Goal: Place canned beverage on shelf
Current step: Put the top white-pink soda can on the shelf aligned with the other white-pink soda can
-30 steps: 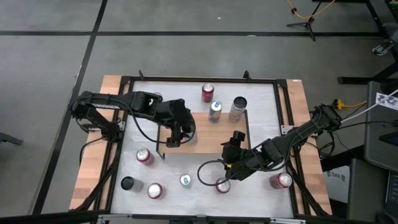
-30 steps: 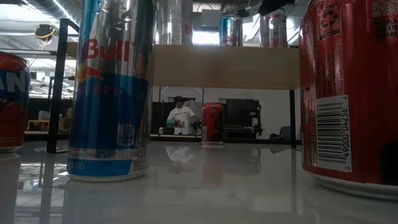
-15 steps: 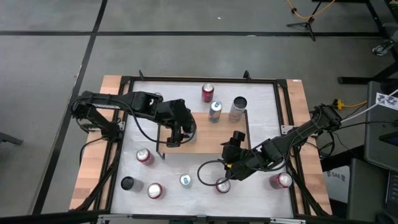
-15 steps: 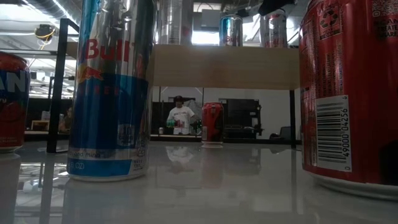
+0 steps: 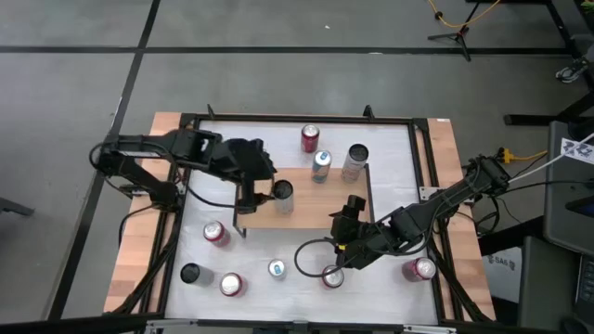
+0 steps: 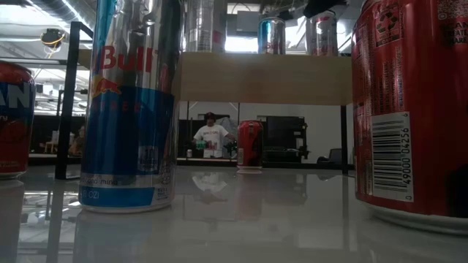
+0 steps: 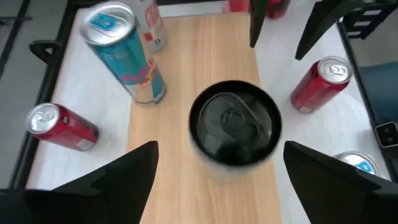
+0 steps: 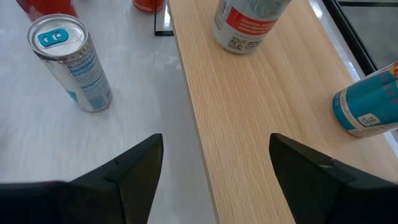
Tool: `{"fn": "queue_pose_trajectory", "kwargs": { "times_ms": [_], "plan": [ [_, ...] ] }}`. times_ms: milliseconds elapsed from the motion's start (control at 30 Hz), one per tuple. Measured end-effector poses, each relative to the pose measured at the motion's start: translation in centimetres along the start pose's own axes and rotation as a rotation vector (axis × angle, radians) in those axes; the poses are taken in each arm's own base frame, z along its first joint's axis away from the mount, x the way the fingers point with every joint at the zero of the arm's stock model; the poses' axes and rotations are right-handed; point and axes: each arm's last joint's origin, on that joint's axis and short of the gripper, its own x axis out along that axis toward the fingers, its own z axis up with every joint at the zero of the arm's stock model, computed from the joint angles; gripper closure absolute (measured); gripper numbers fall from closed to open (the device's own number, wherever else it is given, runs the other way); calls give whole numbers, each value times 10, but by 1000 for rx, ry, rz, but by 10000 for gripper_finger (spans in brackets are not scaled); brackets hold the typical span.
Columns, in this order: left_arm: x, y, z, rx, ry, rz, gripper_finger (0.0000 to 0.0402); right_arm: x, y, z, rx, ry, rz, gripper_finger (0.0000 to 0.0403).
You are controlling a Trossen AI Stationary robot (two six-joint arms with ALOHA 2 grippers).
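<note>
The shelf [image 5: 306,199], a low stand with a light wooden top and thin black legs, sits in the middle of the white tabletop [image 5: 390,148]. On its left part a grey can with a dark lid [image 5: 283,196] stands upright and free; in the left wrist view the same can [image 7: 235,124] shows between the two dark fingers [image 7: 118,177] with clear wood on each side, nothing touching it. The left gripper [image 5: 249,186] hangs just left of that can over the shelf's left edge, its jaws spread wide and holding nothing. On the far part of the shelf stand a slim teal can [image 5: 321,166] and a white can with a red label [image 5: 354,162], with a red can [image 5: 310,139] on the tabletop just beyond them. The right gripper [image 5: 351,225] sits low over the shelf's near right corner, jaws parted and empty; its wrist view looks along the board past a slim blue-and-silver can [image 8: 69,62] on the white surface beside the shelf. Around the near side of the table stand more cans: a red can [image 5: 215,233] by the shelf's near left leg, a black-topped can [image 5: 190,273], another red can [image 5: 230,284], a small blue-topped can [image 5: 277,269], one partly under the right arm [image 5: 332,276], and a red can at the near right [image 5: 419,269].
</note>
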Motion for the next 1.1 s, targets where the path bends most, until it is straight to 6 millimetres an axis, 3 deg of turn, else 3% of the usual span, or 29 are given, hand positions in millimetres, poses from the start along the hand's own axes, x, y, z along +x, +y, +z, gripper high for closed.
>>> {"fn": "queue_pose_trajectory", "kwargs": {
  "times_ms": [233, 400, 667, 1100],
  "plan": [
    [-29, 4, -20, -10, 92, 4, 63, 0, 1, 1, 10, -13, 7, 118],
    [-31, 0, -34, -89, 225, 13, 65, 0, 3, 8, 51, -76, 18, 118],
    [8, -26, -55, -73, 278, -26, 85, 1, 0, 20, 83, -203, -70, 118],
    [47, -51, -70, -75, 156, -69, 134, 25, -37, 42, 160, -205, -38, 118]
  ]
}}
